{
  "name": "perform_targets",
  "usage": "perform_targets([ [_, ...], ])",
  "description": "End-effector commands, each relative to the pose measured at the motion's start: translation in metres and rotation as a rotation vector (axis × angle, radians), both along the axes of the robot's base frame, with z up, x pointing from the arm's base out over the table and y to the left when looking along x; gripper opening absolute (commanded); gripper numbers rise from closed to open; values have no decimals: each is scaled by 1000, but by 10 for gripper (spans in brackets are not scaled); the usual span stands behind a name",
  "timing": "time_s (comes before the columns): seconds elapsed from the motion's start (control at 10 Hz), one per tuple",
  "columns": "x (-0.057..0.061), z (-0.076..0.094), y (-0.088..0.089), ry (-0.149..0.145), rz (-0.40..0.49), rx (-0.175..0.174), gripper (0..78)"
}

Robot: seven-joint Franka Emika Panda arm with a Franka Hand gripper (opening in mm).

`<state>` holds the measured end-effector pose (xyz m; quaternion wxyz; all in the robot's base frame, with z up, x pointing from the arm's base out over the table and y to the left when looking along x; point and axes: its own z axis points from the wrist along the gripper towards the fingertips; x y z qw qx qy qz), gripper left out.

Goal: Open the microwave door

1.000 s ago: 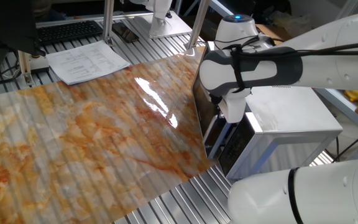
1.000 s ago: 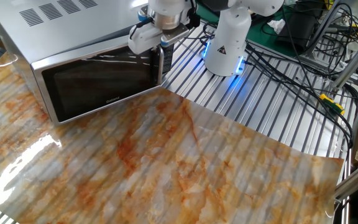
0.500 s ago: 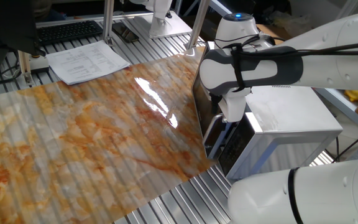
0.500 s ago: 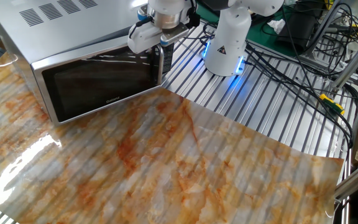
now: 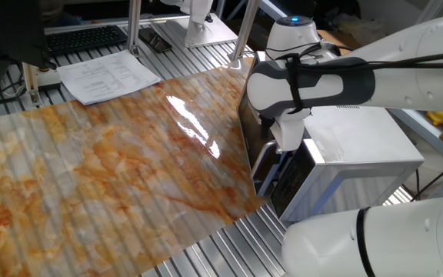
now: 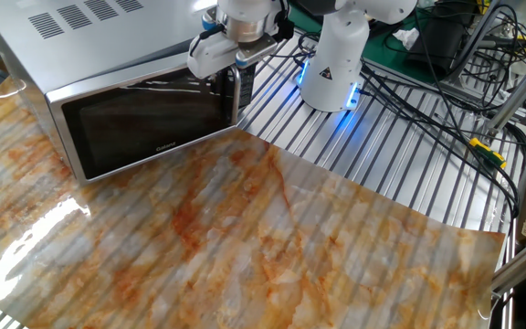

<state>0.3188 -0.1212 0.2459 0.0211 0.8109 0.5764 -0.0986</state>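
The silver-white microwave (image 6: 80, 37) stands at the back left in the other fixed view and at the right in one fixed view (image 5: 360, 146). Its door (image 6: 144, 119) is dark glass and stands partly open; it also shows edge-on (image 5: 247, 123). The curved metal handle (image 5: 258, 163) runs down the door's edge. My gripper (image 6: 229, 80) sits right at that handle edge, pointing down, and also shows in one fixed view (image 5: 277, 145). Its fingers are mostly hidden by the white hand, so the grip on the handle is unclear.
A glossy orange-marbled mat (image 6: 245, 228) covers the slatted metal table in front of the door. The arm's base (image 6: 334, 64) with blue light and cables (image 6: 446, 100) stand to the microwave's right. Papers (image 5: 106, 75) and a keyboard (image 5: 83, 37) lie at the far side.
The gripper has opened but stays at the handle, and the handle may have shifted very slightly outward.
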Motion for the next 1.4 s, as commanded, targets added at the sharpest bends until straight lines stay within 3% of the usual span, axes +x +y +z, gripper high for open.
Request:
perform_targets([
  [0.1,17,13,39,-32,-37,16,775],
  [0.6,22,21,52,-25,9,26,775],
  [0.8,22,22,63,-5,159,43,775],
  [0.9,22,22,65,0,194,48,775],
  [1.0,21,20,72,15,302,64,775],
  [1.1,21,20,72,15,302,64,775],
  [1.4,22,12,92,76,713,122,775],
])
